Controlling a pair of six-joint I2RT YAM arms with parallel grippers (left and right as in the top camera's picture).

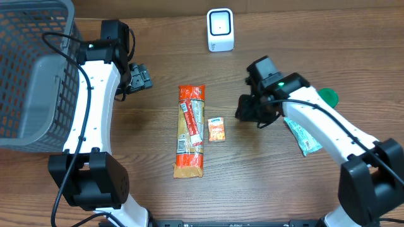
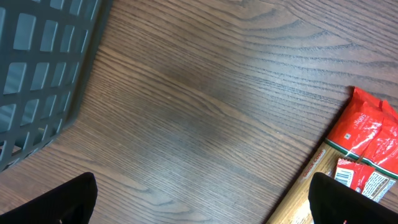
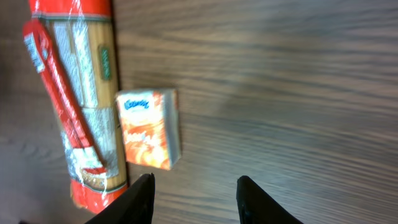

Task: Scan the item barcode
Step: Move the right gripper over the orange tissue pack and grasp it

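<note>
Left arm (image 1: 95, 107) was recorded stretched forward, left gripper (image 1: 140, 77) turned inward, jaws spread wide. Right arm (image 1: 322, 123) was recorded reaching inward, right gripper (image 3: 196, 202) angled downward, fingers (image 3: 140, 199) parted, nothing gripped.

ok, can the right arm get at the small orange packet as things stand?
Probably yes. The right arm hangs just beside the orange packet, jaws apart and empty, nothing between them. The pasta pack lies close on its far side.

Robot lab set up as a shop checkout, wood-grain table (image 1: 252, 189), grey basket (image 1: 25, 75) at its edge, white scanner (image 1: 220, 29), packaged groceries, pasta pack (image 1: 190, 129), orange packet (image 1: 216, 128), 2 robot arms, left arm (image 1: 95, 101), right arm (image 1: 328, 126)
</note>
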